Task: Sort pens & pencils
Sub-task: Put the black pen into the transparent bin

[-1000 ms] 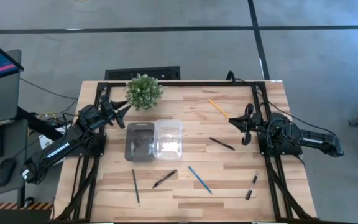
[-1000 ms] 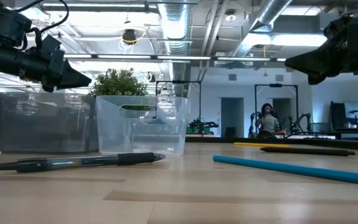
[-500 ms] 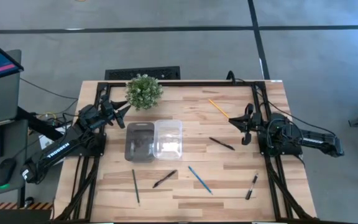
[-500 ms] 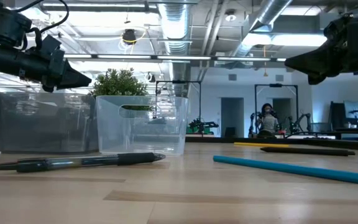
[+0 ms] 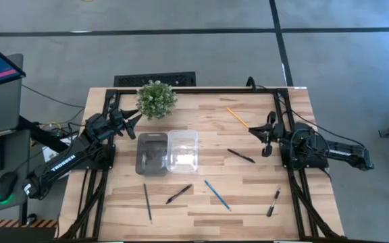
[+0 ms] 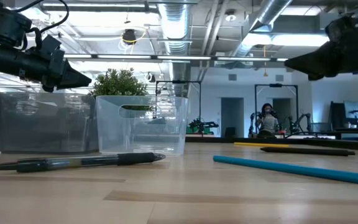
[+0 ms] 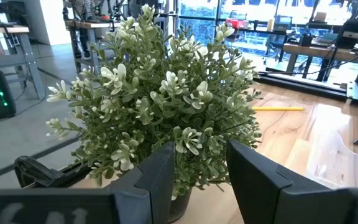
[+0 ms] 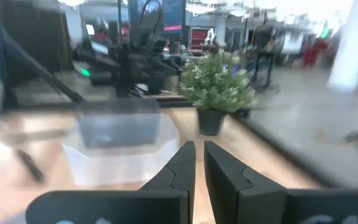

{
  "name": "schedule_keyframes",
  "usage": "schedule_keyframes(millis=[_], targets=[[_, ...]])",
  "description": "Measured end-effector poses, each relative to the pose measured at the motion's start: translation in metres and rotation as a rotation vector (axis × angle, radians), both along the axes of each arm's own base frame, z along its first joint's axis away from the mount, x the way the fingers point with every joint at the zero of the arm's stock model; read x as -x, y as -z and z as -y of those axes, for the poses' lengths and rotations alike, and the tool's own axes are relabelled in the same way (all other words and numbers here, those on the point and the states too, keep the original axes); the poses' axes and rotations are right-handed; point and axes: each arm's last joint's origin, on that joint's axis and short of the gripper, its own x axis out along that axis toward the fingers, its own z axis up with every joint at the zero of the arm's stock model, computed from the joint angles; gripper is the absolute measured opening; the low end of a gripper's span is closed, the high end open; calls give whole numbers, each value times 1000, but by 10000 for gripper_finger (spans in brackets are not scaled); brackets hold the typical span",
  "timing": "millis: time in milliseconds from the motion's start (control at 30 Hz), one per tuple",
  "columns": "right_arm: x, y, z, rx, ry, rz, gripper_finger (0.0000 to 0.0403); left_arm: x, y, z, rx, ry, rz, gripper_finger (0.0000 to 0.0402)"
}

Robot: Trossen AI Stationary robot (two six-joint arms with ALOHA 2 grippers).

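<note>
**Sorting not yet begun: all six sticks lie loose on the table**

Jaws on both arms hold nothing. The left gripper [image 5: 135, 119] hangs above the table with its fingers a modest gap apart, as the left wrist view shows, pointed at the small bushy green potted plant [image 5: 157, 98] near the table's far edge. The right gripper [image 5: 254, 131] hovers well to the right of the bins, its fingers nearly closed with only a thin slit between them.

The landmark is the pair of plastic bins at the middle of the wooden table [image 5: 296, 108]: a smoky grey bin [image 5: 152, 154] and, touching its right side, a clear bin [image 5: 183, 150]. Neither appears to hold a pen or pencil, though the grey bin's dark floor is hard to read.

Every task item lies outside the bins. The thin yellow pencil [image 5: 236, 116] lies to the right of the bins and toward the table's far edge, close to the right gripper. One slim black pen [image 5: 240, 156] lies just right of the clear bin. Nearer the front edge, the dark green pencil [image 5: 147, 202] lies in front of the grey bin, a second black pen [image 5: 179, 194] in front of the clear bin, and the blue pencil [image 5: 217, 194] just to the right of that pen. The third black pen [image 5: 273, 201] lies far to the right near the front edge.

By this judgement the task is at its start: nothing is sorted, and three pens and three pencils remain to be picked up.
</note>
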Motion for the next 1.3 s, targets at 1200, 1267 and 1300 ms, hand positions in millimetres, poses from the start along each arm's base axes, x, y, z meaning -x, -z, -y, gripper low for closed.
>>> schedule_keyframes(millis=[1200, 1267, 1300], targets=[[0, 0, 1, -213, 14, 45, 155, 0, 0, 0, 0, 0, 0, 135], [0, 0, 1, -229, 15, 49, 188, 0, 0, 0, 0, 0, 0, 135], [0, 0, 1, -227, 15, 48, 203, 0, 0, 0, 0, 0, 0, 135]])
